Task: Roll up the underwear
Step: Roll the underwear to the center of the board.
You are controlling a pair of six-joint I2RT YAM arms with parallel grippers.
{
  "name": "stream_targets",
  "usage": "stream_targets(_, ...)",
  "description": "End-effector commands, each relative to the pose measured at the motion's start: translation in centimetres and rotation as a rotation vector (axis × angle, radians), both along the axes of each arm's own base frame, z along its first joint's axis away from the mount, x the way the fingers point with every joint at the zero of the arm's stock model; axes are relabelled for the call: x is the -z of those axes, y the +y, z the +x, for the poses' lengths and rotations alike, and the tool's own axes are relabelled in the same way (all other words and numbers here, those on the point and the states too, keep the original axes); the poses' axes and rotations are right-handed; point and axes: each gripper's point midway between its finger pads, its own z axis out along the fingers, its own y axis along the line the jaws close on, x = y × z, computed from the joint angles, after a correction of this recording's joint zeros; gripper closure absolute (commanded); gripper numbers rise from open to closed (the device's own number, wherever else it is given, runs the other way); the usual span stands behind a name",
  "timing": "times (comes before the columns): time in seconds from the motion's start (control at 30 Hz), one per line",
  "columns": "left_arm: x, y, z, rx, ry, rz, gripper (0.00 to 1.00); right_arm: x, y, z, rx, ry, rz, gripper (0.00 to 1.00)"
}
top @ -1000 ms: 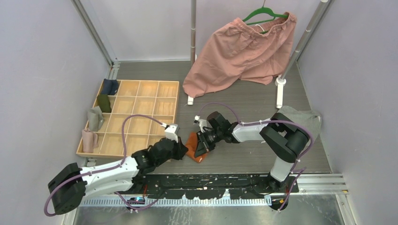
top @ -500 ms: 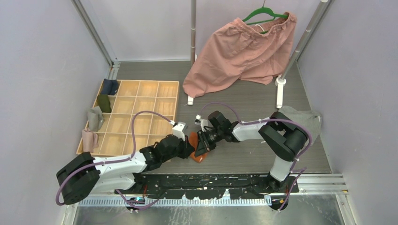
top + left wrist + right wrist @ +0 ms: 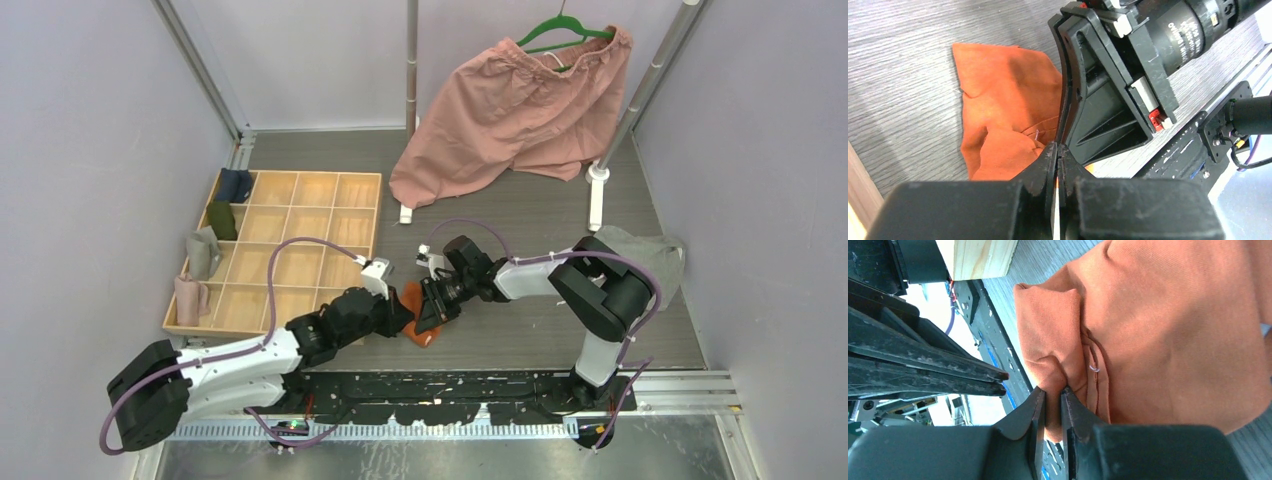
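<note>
The rust-orange underwear (image 3: 424, 336) lies bunched on the dark wood floor between my two grippers. In the right wrist view a thick fold of the underwear (image 3: 1173, 330) sits pinched between the narrow jaws of my right gripper (image 3: 1053, 392). From above, the right gripper (image 3: 430, 314) presses down on the cloth. My left gripper (image 3: 400, 312) comes in from the left, with its jaws shut and nothing between them. Its tips (image 3: 1058, 147) rest at the edge of the orange cloth (image 3: 1003, 95), against the right gripper's black body (image 3: 1108, 100). A grey underwear (image 3: 650, 250) lies crumpled at the far right.
A wooden compartment tray (image 3: 300, 215) stands to the left, with rolled cloths in its left cells (image 3: 203, 255). Big pink shorts (image 3: 515, 110) hang on a green hanger from a rack whose white poles (image 3: 410, 120) stand behind. Black base rail (image 3: 450, 385) runs along the near edge.
My left arm has swung right and a little forward, bringing its shut jaws up against the orange cloth and the right gripper. The right gripper has barely moved.
</note>
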Motion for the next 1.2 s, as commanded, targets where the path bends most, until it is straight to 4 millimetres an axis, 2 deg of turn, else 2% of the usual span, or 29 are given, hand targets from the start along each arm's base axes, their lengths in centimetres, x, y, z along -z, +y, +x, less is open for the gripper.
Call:
stream_targets(0.0,-0.7,0.5,0.3,-0.017,-0.019,0.016,0.96,3.4,-2.0,0.1,0.054,0.021,-0.152,0.8)
stream_targets(0.27,1.6,0.7,-0.5,-0.007,0.045,0.047,0.97,3.6,-2.0,0.2,0.056,0.023,-0.158,0.78)
stream_targets(0.57,4.2,0.8,-0.7,-0.012,0.107,0.118,0.98,3.2,-2.0,0.5,0.056,0.006,-0.167,0.69)
stream_targets(0.83,5.8,1.0,-1.0,-0.019,0.15,0.146,0.99,1.4,-2.3,1.2,0.061,-0.049,-0.185,0.61)
stream_targets(1.0,6.0,1.2,-1.0,-0.025,0.151,0.152,0.99,-0.2,-2.8,1.6,0.06,-0.1,-0.201,0.59)
stream_targets(1.17,6.2,1.3,-1.0,-0.029,0.152,0.159,0.99,-0.9,-3.8,1.8,0.061,-0.145,-0.244,0.57)
